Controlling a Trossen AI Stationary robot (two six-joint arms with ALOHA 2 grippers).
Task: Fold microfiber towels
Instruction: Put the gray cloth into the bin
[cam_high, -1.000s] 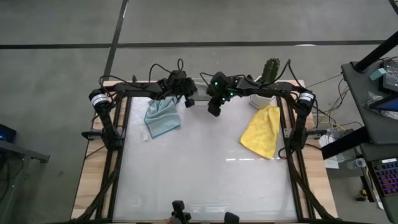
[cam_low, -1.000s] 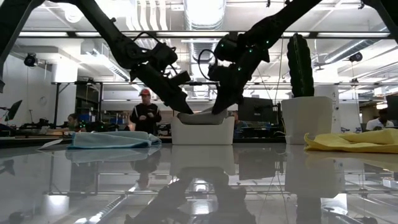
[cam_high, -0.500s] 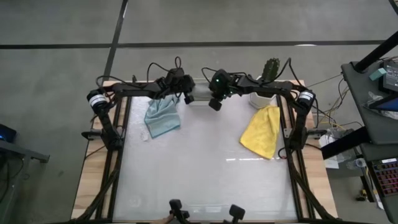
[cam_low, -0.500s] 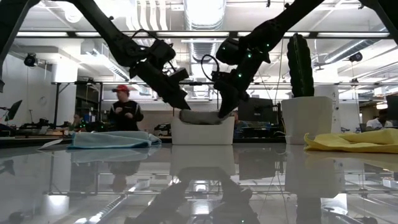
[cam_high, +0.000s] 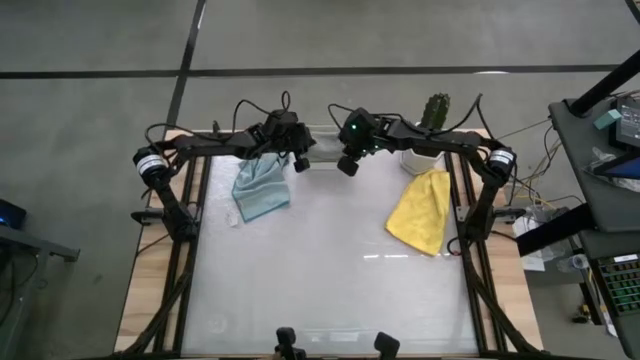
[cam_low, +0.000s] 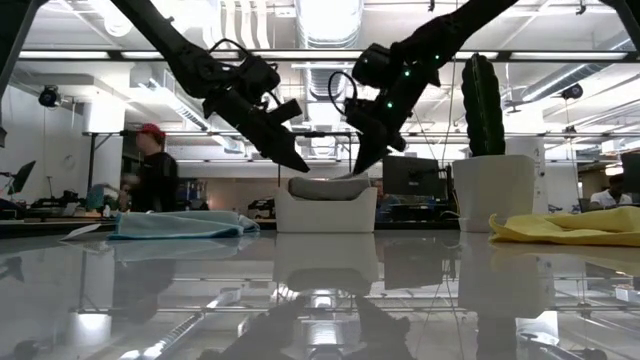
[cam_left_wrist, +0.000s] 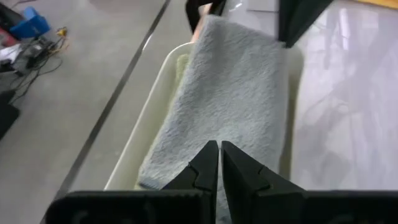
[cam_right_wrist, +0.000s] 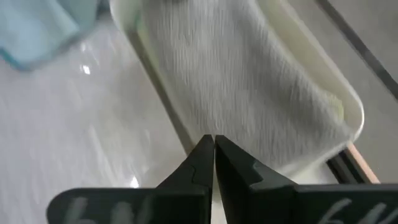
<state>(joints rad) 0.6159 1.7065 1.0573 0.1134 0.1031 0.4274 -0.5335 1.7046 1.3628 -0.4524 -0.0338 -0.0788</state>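
Your left gripper (cam_low: 297, 163) and right gripper (cam_low: 362, 162) both hang closed and empty just above the white tub (cam_low: 326, 210) at the counter's (cam_high: 330, 270) far edge. A folded grey towel (cam_left_wrist: 230, 99) lies in it. The blue-grey towel (cam_high: 262, 188) and yellow towel (cam_high: 422, 210) lie unfolded either side.

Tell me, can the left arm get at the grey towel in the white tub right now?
Probably yes. The left gripper hangs shut just above the grey towel, which lies on top in the tub, uncovered; it would need to open first.
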